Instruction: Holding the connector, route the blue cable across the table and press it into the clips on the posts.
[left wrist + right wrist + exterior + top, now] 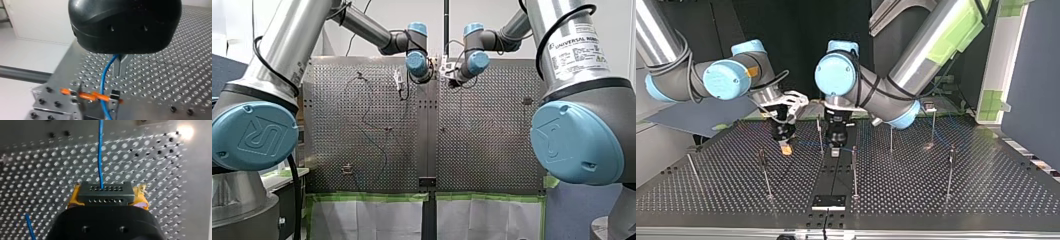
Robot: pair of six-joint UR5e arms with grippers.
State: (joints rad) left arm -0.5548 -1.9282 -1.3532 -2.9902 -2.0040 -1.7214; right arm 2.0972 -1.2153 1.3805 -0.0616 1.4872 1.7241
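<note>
My right gripper (pixel 107 198) is shut, its yellow pads (pixel 141 199) clamped on the black connector (pixel 105 191), which has rows of small holes. The blue cable (pixel 100 152) leaves the connector and runs straight ahead over the perforated table. My left gripper (pixel 121 69) is black with metal fingers, shut on the blue cable (pixel 103 80). Below those fingers the cable crosses an orange bar-shaped piece (pixel 87 95). In the top view my left gripper (pixel 836 142) hangs low at the middle, my right gripper (pixel 785 145) just to its left, with cable (pixel 808 145) between them.
Thin upright posts (pixel 765 172) (pixel 854 170) (pixel 950 170) (pixel 891 140) stand across the perforated table (pixel 936 195). A black centre strip with a plate (pixel 828 201) runs toward the top view's near edge. In the front view, more cable (pixel 367 125) loops over the left half of the table.
</note>
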